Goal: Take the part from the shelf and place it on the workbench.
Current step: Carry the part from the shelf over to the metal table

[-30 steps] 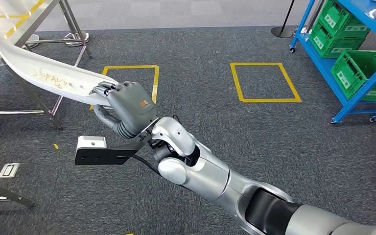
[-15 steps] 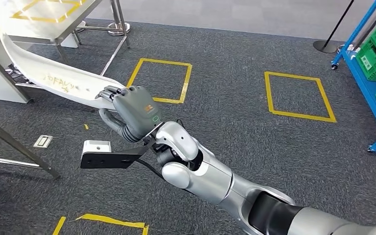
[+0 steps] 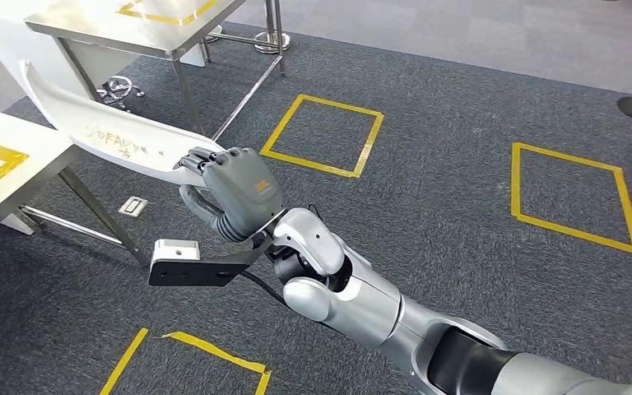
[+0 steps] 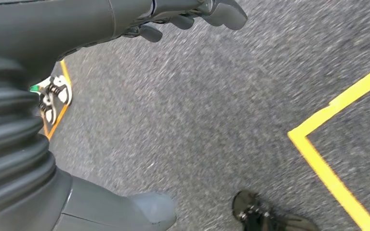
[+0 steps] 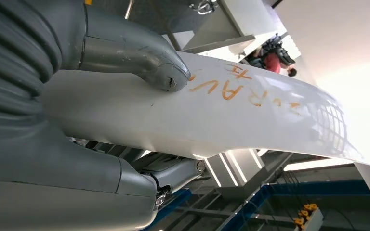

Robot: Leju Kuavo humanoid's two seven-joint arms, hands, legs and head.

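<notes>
View has swung since the earlier frames — blue racks gone from the right, steel tables now far left; camera motion, not the objects. Floor: dark grey speckled carpet (image 3: 461, 99) with yellow tape squares (image 3: 322, 136). Workbench (image 3: 4, 177), pale top with yellow tape and angled steel legs, at near left. Part (image 3: 107, 136) — long, curved, smooth white panel with orange scrawl — held over the workbench edge. Right hand (image 3: 234, 189) clamped on its near end. Left hand (image 4: 139, 211): empty, over the carpet.
</notes>
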